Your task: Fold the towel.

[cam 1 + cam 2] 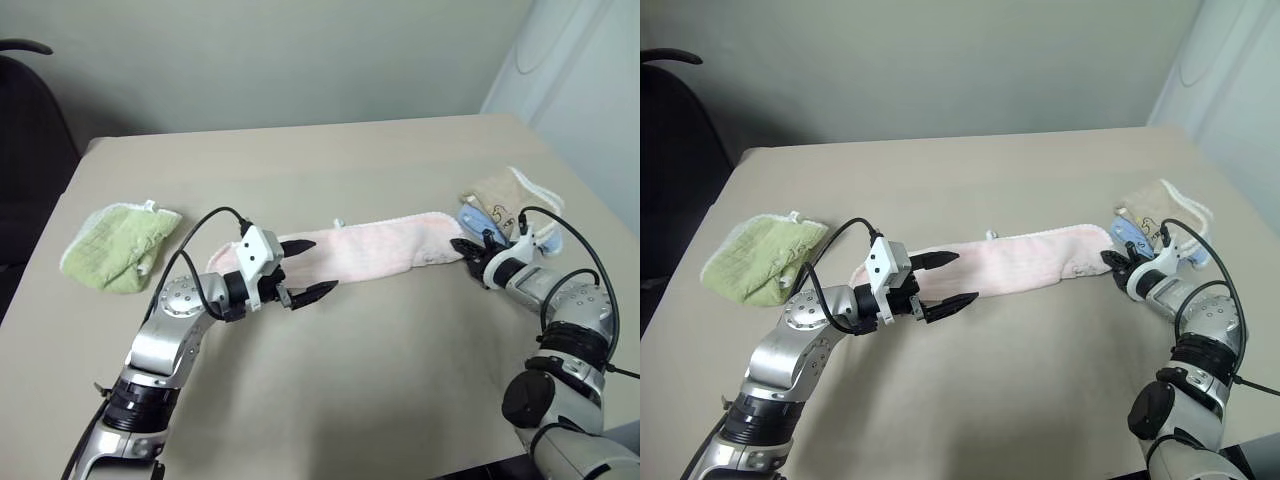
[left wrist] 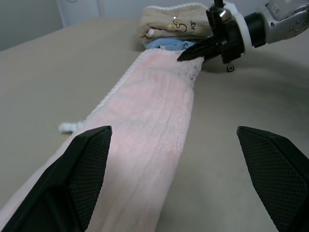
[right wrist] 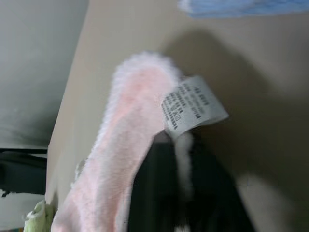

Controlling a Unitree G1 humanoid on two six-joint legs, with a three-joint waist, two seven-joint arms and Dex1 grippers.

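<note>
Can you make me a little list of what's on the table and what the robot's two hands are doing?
towel: pink towel, lying in a long strip across the table
left pincer: open, hovering over the strip's left end
right pincer: shut on the towel's right end
care label: white tag at the gripped end
green towel: folded, far left
beige and blue cloths: stacked past the right end

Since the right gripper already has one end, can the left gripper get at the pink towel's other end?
Probably yes. The left gripper hangs open right over that end of the pink towel, with bare table around and nothing between; the green towel lies well aside.
</note>
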